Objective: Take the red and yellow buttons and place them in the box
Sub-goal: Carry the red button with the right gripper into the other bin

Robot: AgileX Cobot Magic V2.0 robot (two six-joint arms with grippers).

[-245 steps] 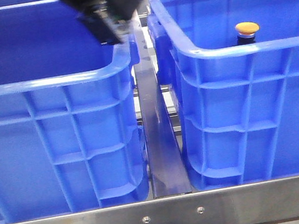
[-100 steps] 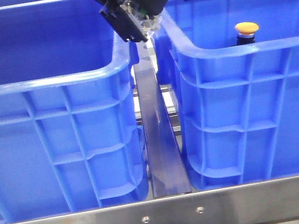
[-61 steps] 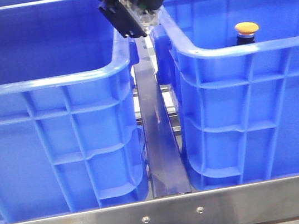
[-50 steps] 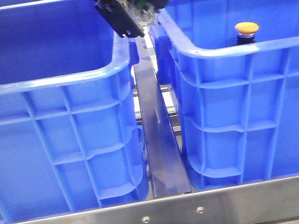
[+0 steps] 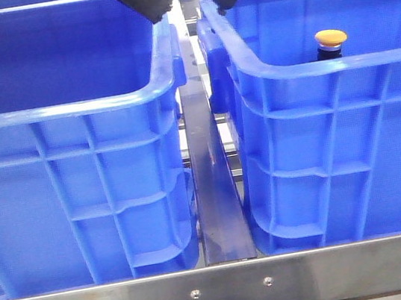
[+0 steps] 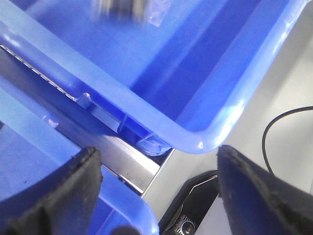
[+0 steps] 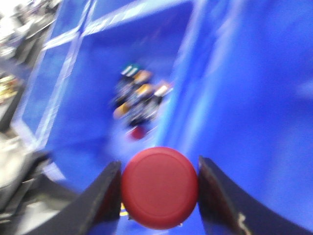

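no writing to be read anywhere, left blue crate [image 5: 76,176] plain ribbed plastic with no label, right blue crate [image 5: 336,145] the same, steel rail [image 5: 221,290] along the near edge bare but for two screws, far clutter in the crate too blurred to read

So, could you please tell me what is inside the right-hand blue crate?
A yellow button pokes above the right crate's near rim; its body and the crate floor are hidden by that wall.
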